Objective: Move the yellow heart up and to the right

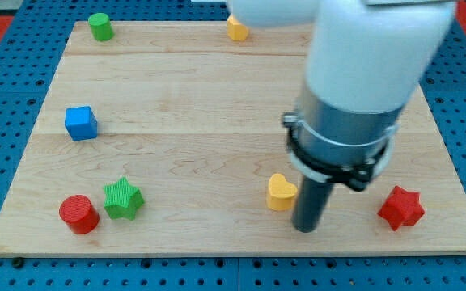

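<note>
Where the wooden desk [217,89] nears the view's bottom edge, my tip [307,229] rests just to the view's right of the yellow heart [281,191], touching it or nearly so; I cannot tell which. The tool is only a plain dark rod with nothing to open or close, and it grasps nothing. Seven blocks lie on the desk. Two are yellow: the heart, and a second yellow block [237,29] at the view's top edge, partly hidden by the arm, its shape unclear. Two are green: a green cylinder [99,26] at the top left and a green star [123,199] at the bottom left. Two are red: a red cylinder [78,214] just left of the green star, and a red star [400,208] at the bottom right. One blue cube [81,123] sits at the left side.
</note>
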{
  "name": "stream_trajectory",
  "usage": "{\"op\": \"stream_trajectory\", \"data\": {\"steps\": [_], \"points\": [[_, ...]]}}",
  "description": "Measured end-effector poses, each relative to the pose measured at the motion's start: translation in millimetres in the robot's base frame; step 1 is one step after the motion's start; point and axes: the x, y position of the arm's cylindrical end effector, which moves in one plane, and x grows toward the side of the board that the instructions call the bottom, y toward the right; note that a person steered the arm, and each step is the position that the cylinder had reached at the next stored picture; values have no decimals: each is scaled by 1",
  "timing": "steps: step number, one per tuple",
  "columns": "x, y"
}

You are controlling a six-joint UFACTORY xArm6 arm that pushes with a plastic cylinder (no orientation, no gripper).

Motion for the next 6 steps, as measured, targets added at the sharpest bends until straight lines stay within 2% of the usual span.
{"op": "stream_trajectory", "data": {"steps": [2, 3, 4, 5, 6], "points": [[-52, -7], [-68, -29], [-70, -80], [-101, -70], [-118, -14]]}}
